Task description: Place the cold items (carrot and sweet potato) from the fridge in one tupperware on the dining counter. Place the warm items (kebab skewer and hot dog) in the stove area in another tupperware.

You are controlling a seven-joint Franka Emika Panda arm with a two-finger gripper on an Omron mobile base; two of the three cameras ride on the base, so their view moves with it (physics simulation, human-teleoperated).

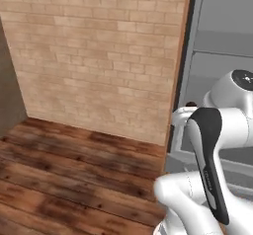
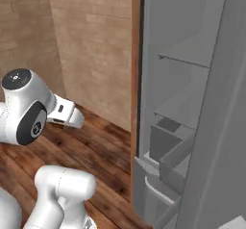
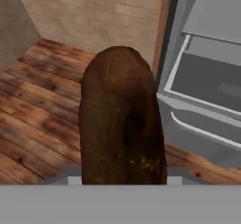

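Observation:
A long, dark brown sweet potato stands upright in the middle of the hand view, close to the camera. My gripper is shut on its lower end, and the potato hides most of the fingers. The potato hangs above the wooden floor, just left of the open fridge. The carrot, kebab skewer, hot dog and tupperware are out of view.
The fridge interior is on the right, with grey shelves and drawers. Its wooden side panel stands beside a tan brick wall. Dark wooden floor stretches to the left. My white arm is folded near the fridge.

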